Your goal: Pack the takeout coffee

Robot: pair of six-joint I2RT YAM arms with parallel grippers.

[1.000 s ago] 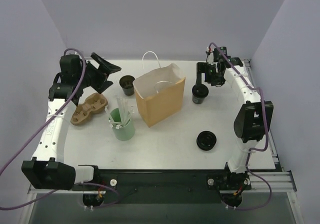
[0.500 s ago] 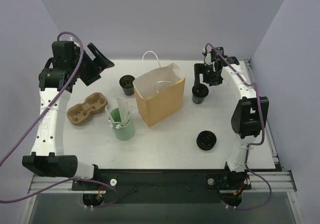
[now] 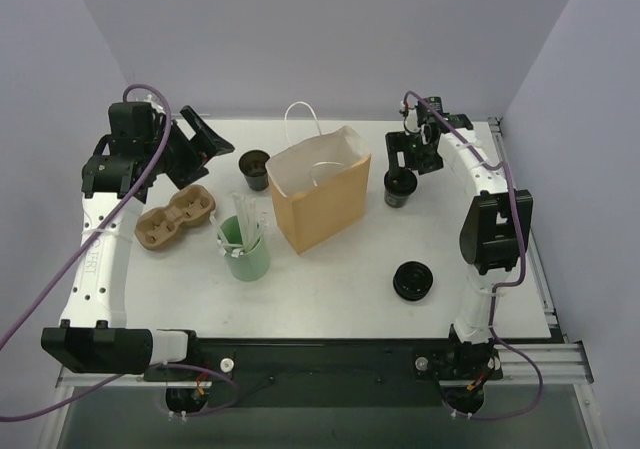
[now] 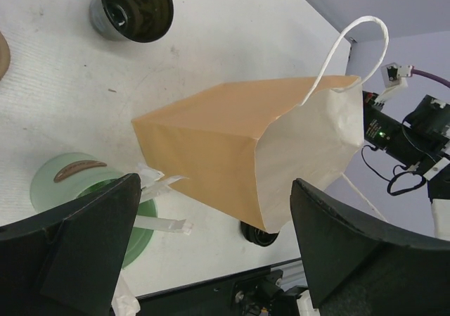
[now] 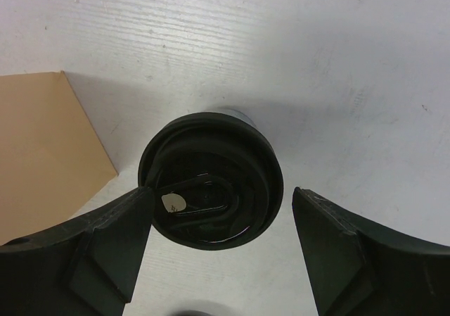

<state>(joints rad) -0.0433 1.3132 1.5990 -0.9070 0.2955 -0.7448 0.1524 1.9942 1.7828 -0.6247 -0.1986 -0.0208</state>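
The takeout coffee, a small black cup, stands just right of the brown paper bag. My right gripper hangs over it, open. In the right wrist view the cup's dark top sits between the two fingers, my right gripper not closed on it. My left gripper is open at the back left, holding nothing. In the left wrist view my left gripper looks across at the bag, which has white handles.
Another black cup stands left of the bag. A green cup with white strips in it is in front of that. A cardboard cup carrier lies at the left. A flat black lid lies front right.
The left arm shifted its wrist slightly at the back left, staying high over the table. The right gripper sank slightly lower over the coffee cup.
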